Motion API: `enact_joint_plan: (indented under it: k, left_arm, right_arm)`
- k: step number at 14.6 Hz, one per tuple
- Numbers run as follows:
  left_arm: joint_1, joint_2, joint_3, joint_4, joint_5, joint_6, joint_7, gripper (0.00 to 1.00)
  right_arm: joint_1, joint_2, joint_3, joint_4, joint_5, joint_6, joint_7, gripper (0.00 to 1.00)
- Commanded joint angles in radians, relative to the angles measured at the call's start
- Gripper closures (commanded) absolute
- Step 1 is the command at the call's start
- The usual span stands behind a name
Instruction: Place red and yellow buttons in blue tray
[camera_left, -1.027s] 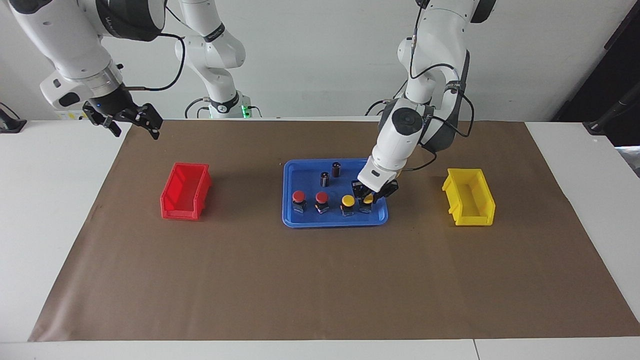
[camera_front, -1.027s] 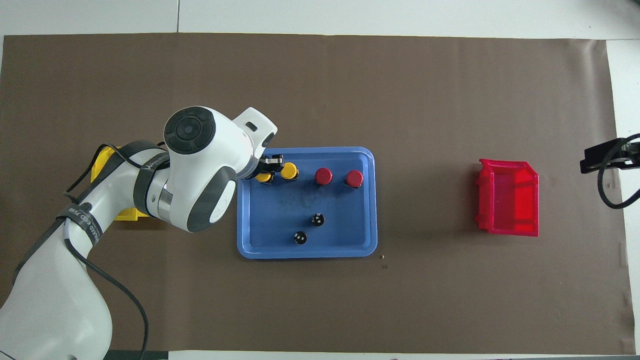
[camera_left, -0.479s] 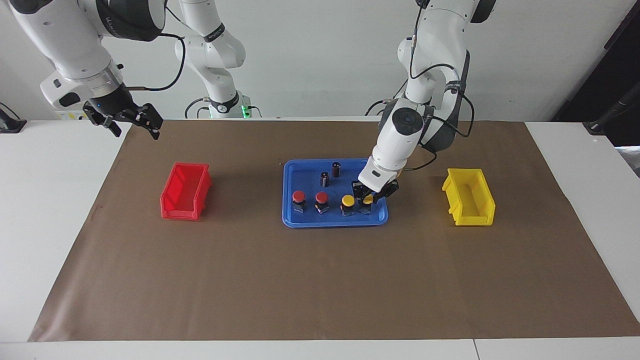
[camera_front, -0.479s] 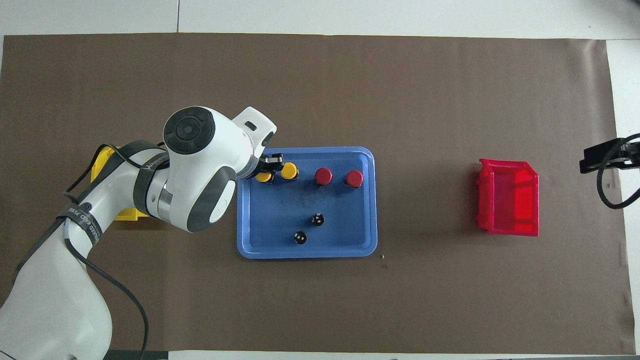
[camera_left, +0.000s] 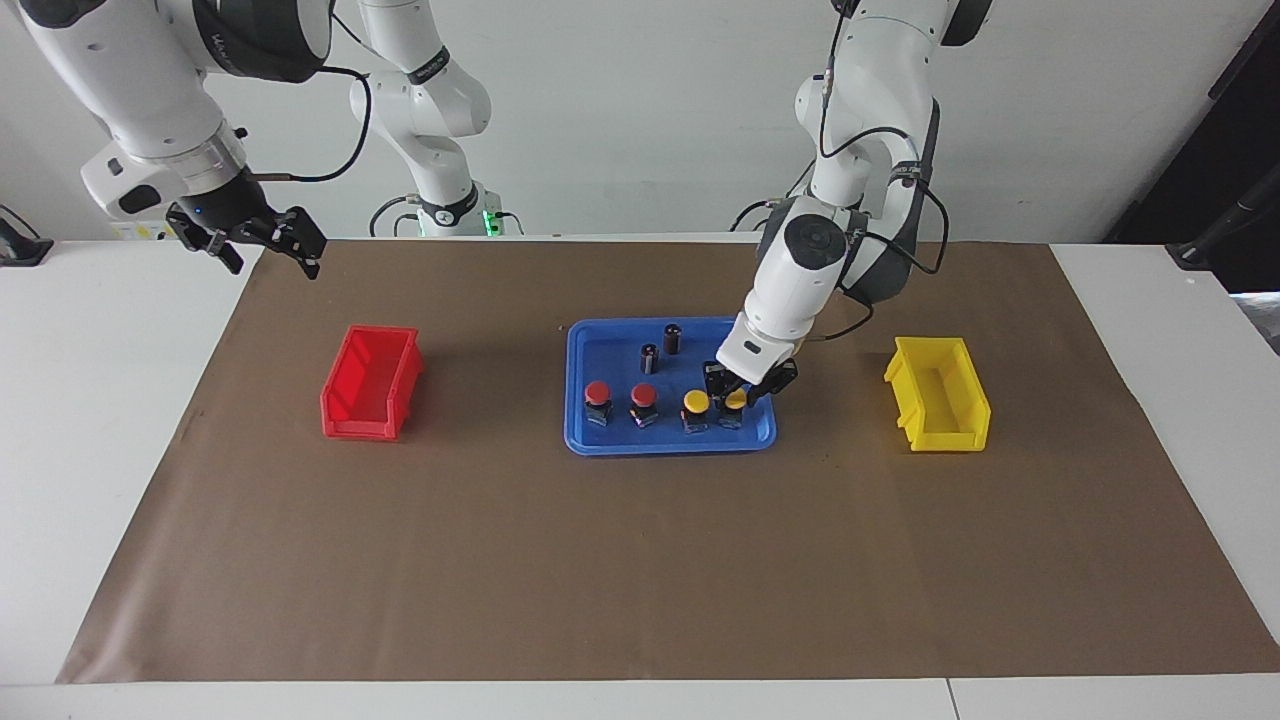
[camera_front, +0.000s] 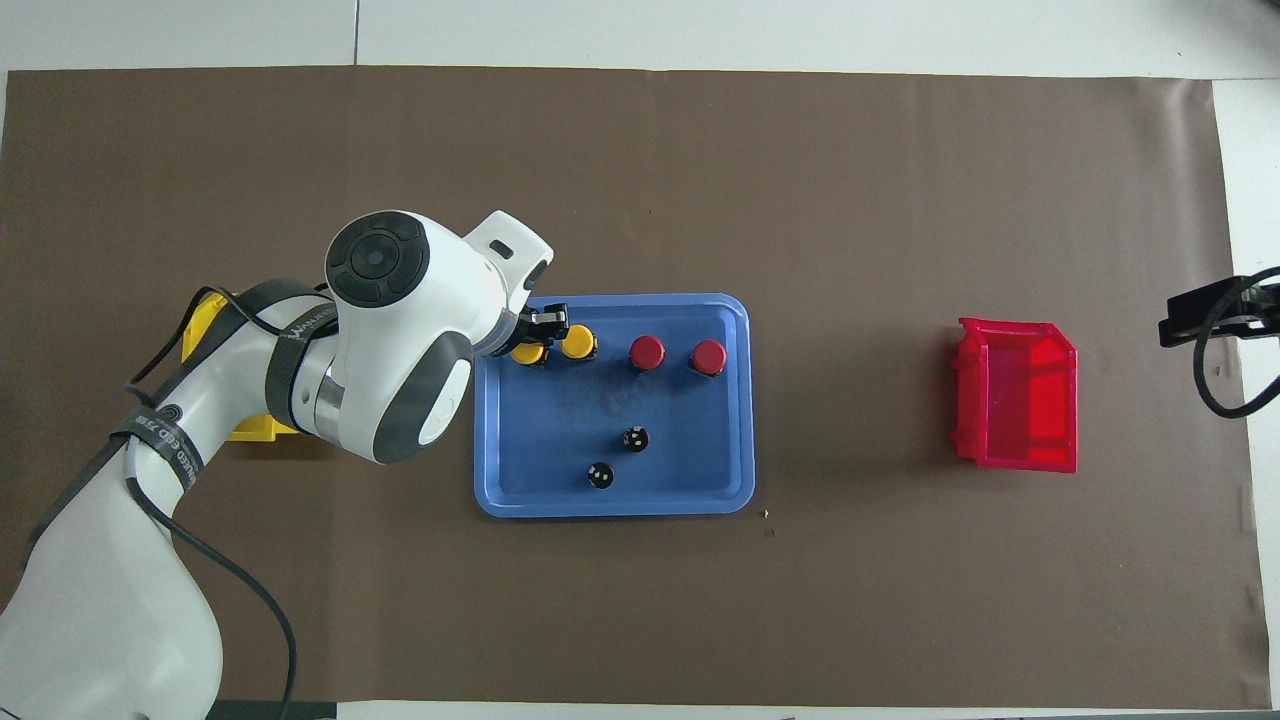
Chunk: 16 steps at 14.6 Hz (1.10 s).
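Observation:
The blue tray (camera_left: 670, 445) (camera_front: 610, 508) lies mid-table. Four buttons stand in a row along its edge farthest from the robots: two red buttons (camera_left: 597, 392) (camera_left: 644, 395) (camera_front: 709, 356) (camera_front: 647, 351) and two yellow buttons (camera_left: 696, 401) (camera_left: 735, 399) (camera_front: 578, 342) (camera_front: 527, 352). My left gripper (camera_left: 747, 385) (camera_front: 535, 335) is open, its fingers straddling the yellow button nearest the left arm's end, just above its cap. My right gripper (camera_left: 262, 242) is open and waits in the air past the red bin, at the right arm's end.
Two dark capless cylinders (camera_left: 650, 357) (camera_left: 673, 337) stand in the tray nearer to the robots. A red bin (camera_left: 370, 382) (camera_front: 1018, 405) sits toward the right arm's end. A yellow bin (camera_left: 937, 393) sits toward the left arm's end, half hidden by the arm in the overhead view (camera_front: 215, 320).
My left gripper has opened slightly wider over the end yellow button, which stays standing in the tray. The right arm has not moved.

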Motion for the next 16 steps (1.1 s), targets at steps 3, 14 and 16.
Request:
enact_joint_plan:
  k: [3, 14, 16]
  left_arm:
    - [0.029, -0.09, 0.022, 0.222, -0.062, -0.385, -0.005, 0.29]
    - [0.408, -0.228, 0.022, 0.23, 0.074, -0.515, 0.621, 0.0]
    - [0.417, -0.228, 0.022, 0.227, 0.088, -0.49, 0.621, 0.0]
  right_arm:
    - [-0.006, -0.02, 0.005, -0.024, -0.001, 0.019, -0.025, 0.0]
    - [0.031, -0.003, 0.005, 0.005, 0.001, 0.039, -0.017, 0.0]
    - [0.029, -0.003, 0.005, 0.005, 0.002, 0.039, -0.019, 0.0]
